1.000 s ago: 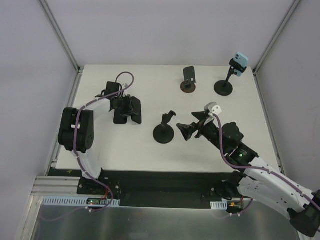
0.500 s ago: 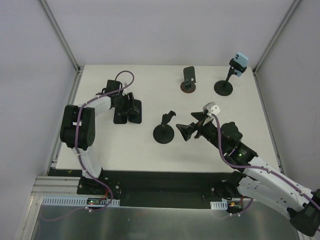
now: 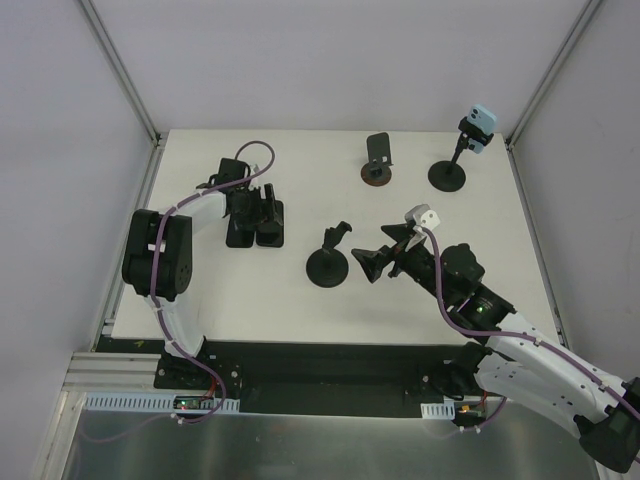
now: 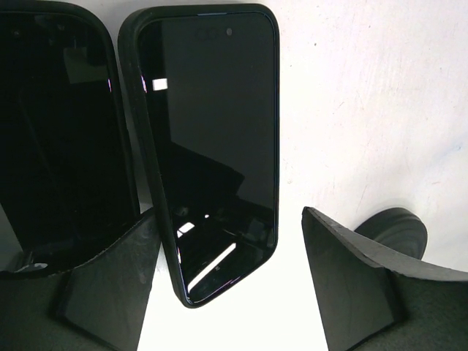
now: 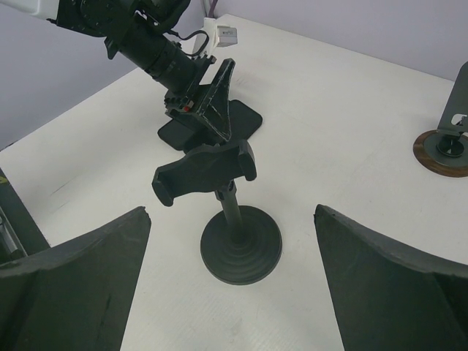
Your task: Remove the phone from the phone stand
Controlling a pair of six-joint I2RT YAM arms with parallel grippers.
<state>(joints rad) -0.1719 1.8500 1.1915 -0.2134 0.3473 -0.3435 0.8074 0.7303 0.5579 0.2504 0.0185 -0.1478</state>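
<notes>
While left jaws gape, phone [image 4: 212,146] lies between (flat) | right jaws wide

Glossy phone [image 4: 212,146], matt white table [image 4: 365,110]

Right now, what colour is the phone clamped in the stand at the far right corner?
The phone is light blue; the top external view shows it best.

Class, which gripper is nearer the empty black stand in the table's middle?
Right. The right gripper sits open just beside the stand; the left gripper is farther off, over two flat phones.
</notes>
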